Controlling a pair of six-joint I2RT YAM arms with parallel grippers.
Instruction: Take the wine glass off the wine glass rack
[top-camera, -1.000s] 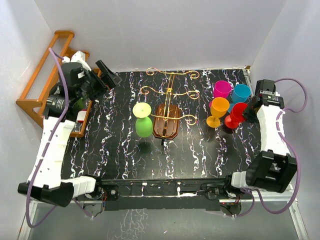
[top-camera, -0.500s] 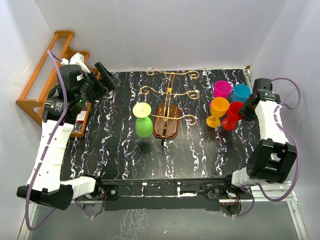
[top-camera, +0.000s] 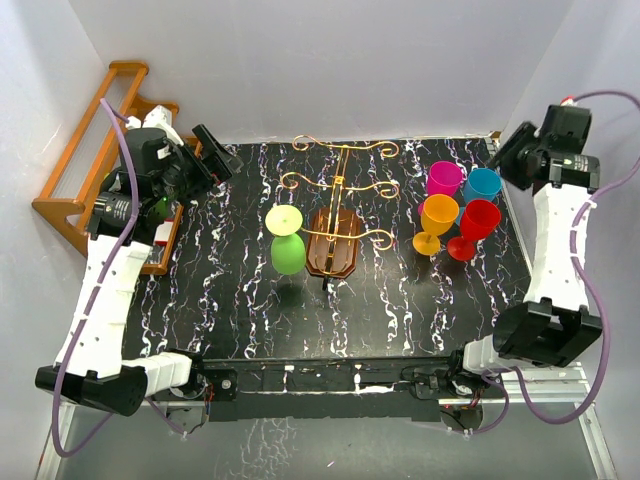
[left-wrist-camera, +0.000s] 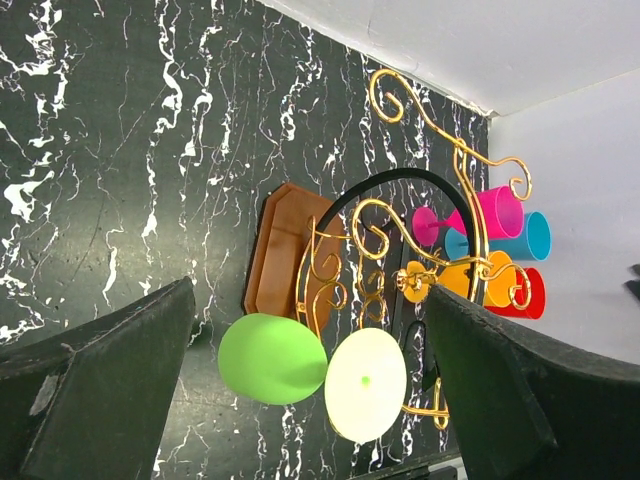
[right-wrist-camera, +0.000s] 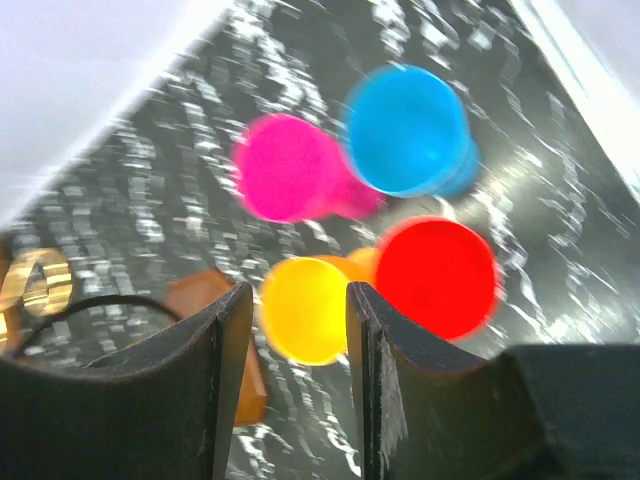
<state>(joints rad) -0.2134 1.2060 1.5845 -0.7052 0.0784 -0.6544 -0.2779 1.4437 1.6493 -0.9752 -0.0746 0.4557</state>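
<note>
progress: we'd call it partly done. Four glasses stand on the table to the right, and one is not yet off.

task thing: the lime-green plastic wine glass (top-camera: 288, 254) hangs bowl-down with its pale foot caught in a left scroll arm of the wine glass rack (top-camera: 334, 250), the gold-wire stand on a dark brown wooden base, mid-table.

left gripper (left-wrist-camera: 305, 300): jaws spread wide with nothing in them. It sits up by the back-left corner with the green glass and rack framed between its fingers, well apart from both.

right gripper (right-wrist-camera: 297, 292): fingers parted and empty, raised high over the far-right corner, looking down on the cluster of glasses.

what's left: reach in, grab the green one, slide the foot out of the scroll and set it down, as we read it.

neighbours: magenta glass (top-camera: 443, 178), blue glass (top-camera: 482, 185), orange-yellow glass (top-camera: 438, 215) and red glass (top-camera: 478, 222), packed close together on the black marbled tabletop (top-camera: 240, 300). An orange-brown slatted wooden shelf (top-camera: 85, 180) sits behind the left arm.

in the way: mostly the rack's own curly wire around the foot. Pull at the wrong angle and we reckon the whole stand tips.
</note>
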